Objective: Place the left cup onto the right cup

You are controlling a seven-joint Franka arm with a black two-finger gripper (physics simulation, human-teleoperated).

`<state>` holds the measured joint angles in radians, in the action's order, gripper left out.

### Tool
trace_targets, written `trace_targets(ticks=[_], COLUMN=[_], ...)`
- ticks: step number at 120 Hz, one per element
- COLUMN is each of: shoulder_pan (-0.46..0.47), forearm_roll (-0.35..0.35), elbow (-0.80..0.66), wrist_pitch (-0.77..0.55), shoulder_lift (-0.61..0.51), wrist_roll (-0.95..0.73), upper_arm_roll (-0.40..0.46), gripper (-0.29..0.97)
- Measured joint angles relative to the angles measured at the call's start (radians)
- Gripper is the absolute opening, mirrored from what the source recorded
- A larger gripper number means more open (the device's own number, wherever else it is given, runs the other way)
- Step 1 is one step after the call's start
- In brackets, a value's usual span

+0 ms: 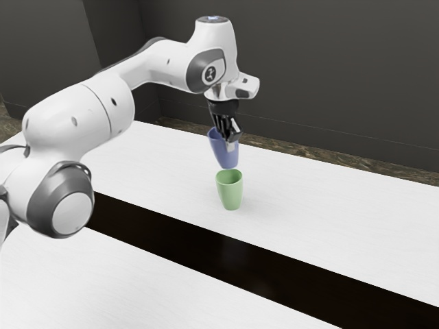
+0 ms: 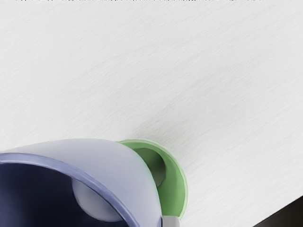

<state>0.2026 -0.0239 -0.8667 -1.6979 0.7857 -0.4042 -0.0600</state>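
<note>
A blue cup (image 1: 223, 151) hangs tilted in the air, held at its rim by my black gripper (image 1: 230, 134), which is shut on it. Directly below it a green cup (image 1: 229, 189) stands upright on the white table (image 1: 343, 212), a small gap apart from the blue cup's base. In the wrist view the blue cup (image 2: 90, 165) looms large under the hand, covering part of the green cup (image 2: 173, 177), whose open mouth shows beyond it.
A dark gap (image 1: 206, 240) runs between the white table and a second white surface (image 1: 103, 288) in front. A dark wall (image 1: 329, 62) stands behind the table.
</note>
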Motion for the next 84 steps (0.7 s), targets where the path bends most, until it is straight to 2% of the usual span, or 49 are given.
trace_targets(ticks=[84], shoulder_pan=[0.001], forearm_roll=[-0.012], elbow=[-0.108], wrist_pitch=[-0.008], shoulder_lift=[-0.085], wrist_roll=[0.013], upper_arm_roll=[0.000], gripper=[-0.11])
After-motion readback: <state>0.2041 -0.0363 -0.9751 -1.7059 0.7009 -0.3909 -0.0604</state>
